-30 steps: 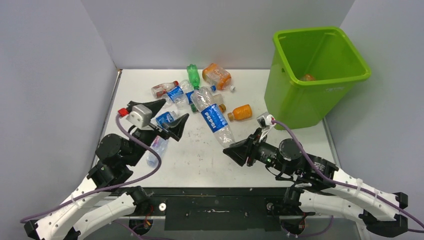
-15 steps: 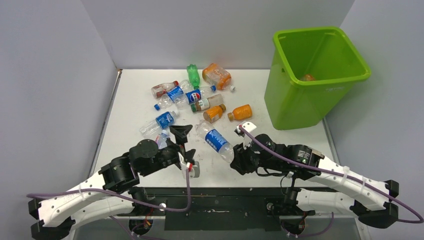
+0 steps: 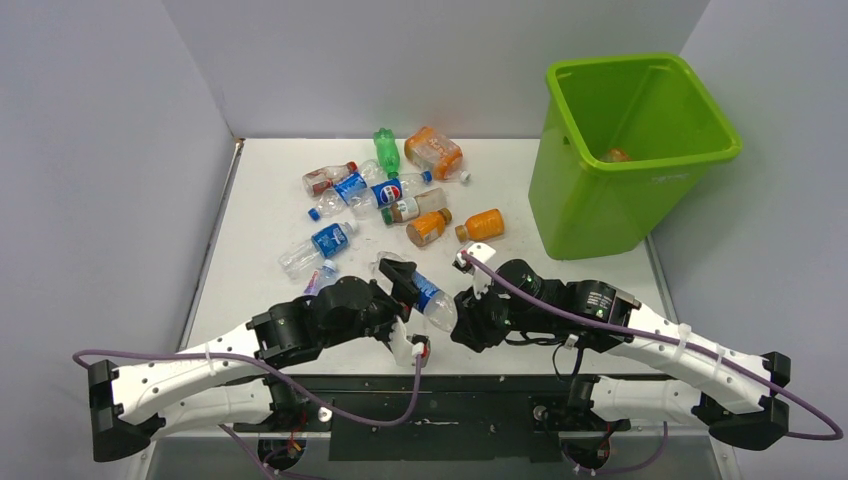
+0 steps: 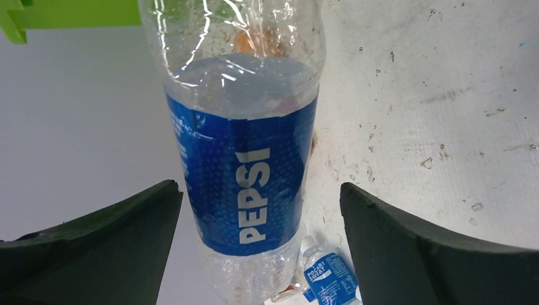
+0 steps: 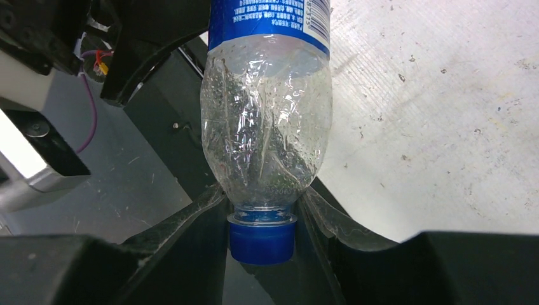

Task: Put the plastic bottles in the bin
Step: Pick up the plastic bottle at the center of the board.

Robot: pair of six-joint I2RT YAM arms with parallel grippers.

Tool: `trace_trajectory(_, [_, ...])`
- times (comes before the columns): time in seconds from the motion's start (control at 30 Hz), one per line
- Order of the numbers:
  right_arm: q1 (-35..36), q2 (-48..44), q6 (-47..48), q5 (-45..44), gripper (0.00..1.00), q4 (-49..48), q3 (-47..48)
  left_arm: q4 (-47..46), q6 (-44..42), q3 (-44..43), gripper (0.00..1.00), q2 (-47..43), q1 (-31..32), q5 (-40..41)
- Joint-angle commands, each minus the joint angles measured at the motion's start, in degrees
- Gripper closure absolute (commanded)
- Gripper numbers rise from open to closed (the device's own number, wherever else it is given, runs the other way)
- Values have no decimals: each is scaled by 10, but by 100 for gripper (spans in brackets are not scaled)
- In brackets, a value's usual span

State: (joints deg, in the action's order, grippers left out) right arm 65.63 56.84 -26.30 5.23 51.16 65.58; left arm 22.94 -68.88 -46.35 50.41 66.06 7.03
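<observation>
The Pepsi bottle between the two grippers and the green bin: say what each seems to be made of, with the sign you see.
Pepsi bottle: thin clear plastic, glossy; the wall is see-through, creased, with bright glints. Its blue cap: opaque, likely harder plastic. Bin: probably moulded plastic, opaque lime green, smooth soft sheen, rolled rim.

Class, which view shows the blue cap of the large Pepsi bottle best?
Right wrist: the blue cap sits close-up between the right fingers. Left wrist shows the Pepsi bottle label and body, no cap. Top external shows it small, with no cap discernible.
</observation>
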Motion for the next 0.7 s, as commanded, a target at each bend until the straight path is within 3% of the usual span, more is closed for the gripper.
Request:
trace_trajectory(0.0, [0,-5,13,17,95,-9,24,-40,-3,-7,11,14,3,-10])
trace_trajectory(0.2, [1,-13,13,28,95,-22,21,-79,73,-18,48,27,2,-39])
trace_trajectory(0.3, [1,-13,13,36,95,-27,30,-100,87,-7,61,30,3,-48])
trace_trajectory(0.33, [1,-13,12,36,85,-26,36,-103,94,-6,64,30,3,-48])
trace_trajectory(0.4, [1,-15,12,35,41,-30,50,-117,115,2,66,27,3,-50])
trace_trajectory(0.43, [1,-19,11,29,25,-34,58,-128,128,8,66,22,3,-51])
trace_trajectory(0.47, [1,-24,10,21,15,-40,65,-142,143,18,66,16,3,-52])
trace_trajectory(0.57, [1,-53,12,-13,1,-76,87,-186,243,43,66,-8,1,-58])
trace_trajectory(0.6, [1,-67,15,-25,7,-96,88,-199,284,50,66,-15,-4,-67])
trace_trajectory(0.67, [1,-106,22,-65,10,-154,75,-218,361,69,66,-28,-18,-109])
